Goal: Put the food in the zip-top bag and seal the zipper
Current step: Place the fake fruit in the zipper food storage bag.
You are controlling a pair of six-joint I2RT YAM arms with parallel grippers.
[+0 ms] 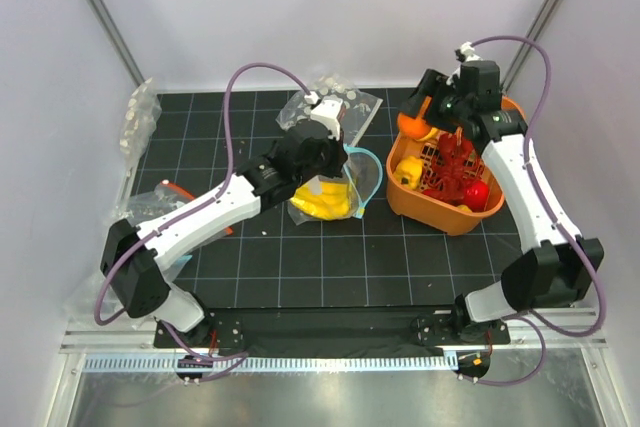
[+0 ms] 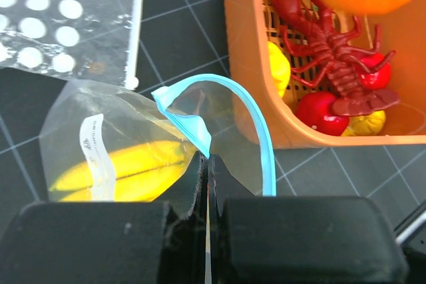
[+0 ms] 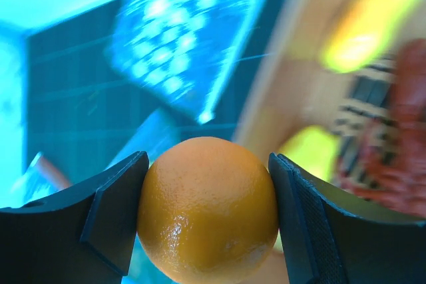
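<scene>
The basket (image 1: 425, 213) stands at 3 o'clock of the bag (image 1: 368, 179), which holds the banana (image 1: 322, 202); the left gripper (image 2: 207, 161) is clamped on its zipper (image 2: 267, 157) edge. The right gripper (image 3: 208, 184) grips the orange (image 3: 208, 221) above the basket: carry it toward 9 o'clock, releasing only inside the open mouth.

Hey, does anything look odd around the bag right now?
The zipper is crumpled where the left gripper pinches it, bowing into a loop. A red toy lobster lies in the orange basket.
</scene>
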